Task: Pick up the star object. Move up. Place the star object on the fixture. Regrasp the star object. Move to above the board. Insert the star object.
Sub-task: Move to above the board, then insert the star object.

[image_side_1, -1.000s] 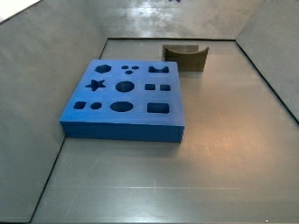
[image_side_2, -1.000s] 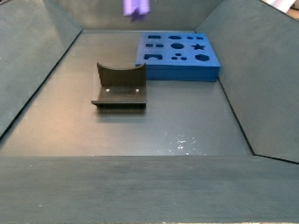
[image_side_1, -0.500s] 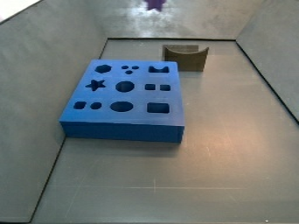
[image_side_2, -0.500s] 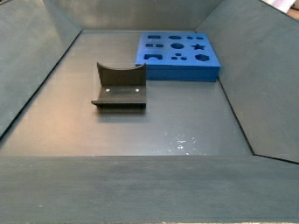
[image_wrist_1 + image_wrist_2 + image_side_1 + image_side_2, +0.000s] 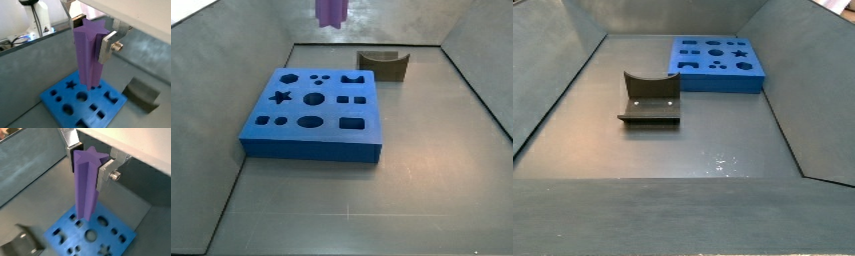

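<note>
My gripper (image 5: 90, 37) is shut on the top of the star object (image 5: 88, 57), a long purple star-section prism hanging upright between the silver fingers; both wrist views show it (image 5: 85, 183). The gripper (image 5: 87, 165) holds it high over the blue board (image 5: 50, 95), which has many dark shaped holes. In a side view only the star's lower end (image 5: 330, 12) shows at the top edge, behind the board (image 5: 311, 148); the gripper itself is out of frame. The dark brown fixture (image 5: 382, 65) with its notch stands beside the board and is empty.
The board (image 5: 720, 83) and fixture (image 5: 649, 98) stand on a grey floor enclosed by sloping grey walls. The fixture also shows in both wrist views (image 5: 141, 94) (image 5: 25, 240). The star-shaped hole (image 5: 282, 97) lies near the board's left edge.
The star object has shifted left and lower along the top edge of one side view, toward the board, and has left the other side view. Board and fixture have not moved.
</note>
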